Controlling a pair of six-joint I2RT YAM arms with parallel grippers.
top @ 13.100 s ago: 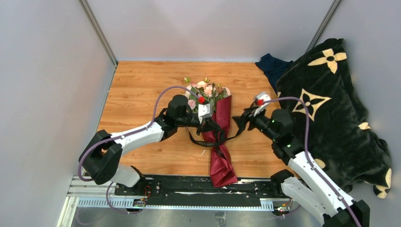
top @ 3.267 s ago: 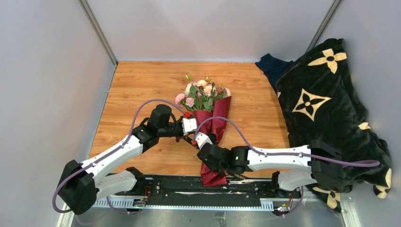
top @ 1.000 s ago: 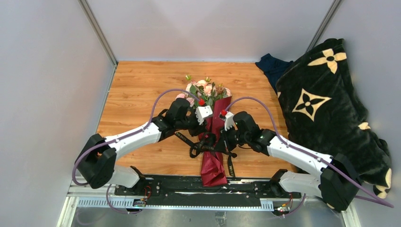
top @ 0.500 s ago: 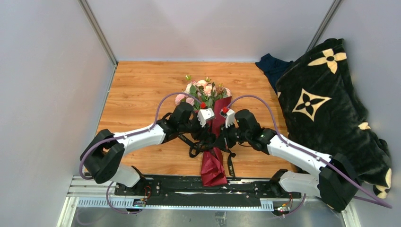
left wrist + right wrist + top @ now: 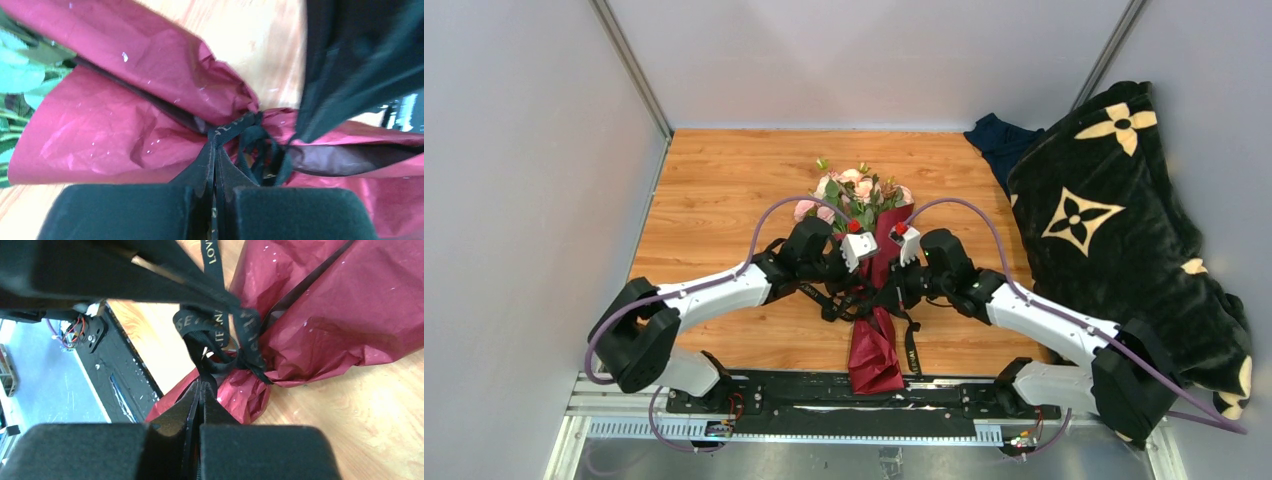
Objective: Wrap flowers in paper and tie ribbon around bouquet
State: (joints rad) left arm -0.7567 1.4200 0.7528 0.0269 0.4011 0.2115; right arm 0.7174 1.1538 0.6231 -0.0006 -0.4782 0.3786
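Left claw and right claw each pinch ribbon: stay close together, working it through the loop without tearing paper.

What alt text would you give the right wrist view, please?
The right gripper is shut on a strand of the black lettered ribbon, which is looped and tied around the pinched neck of the dark red paper. A wooden table lies beneath.
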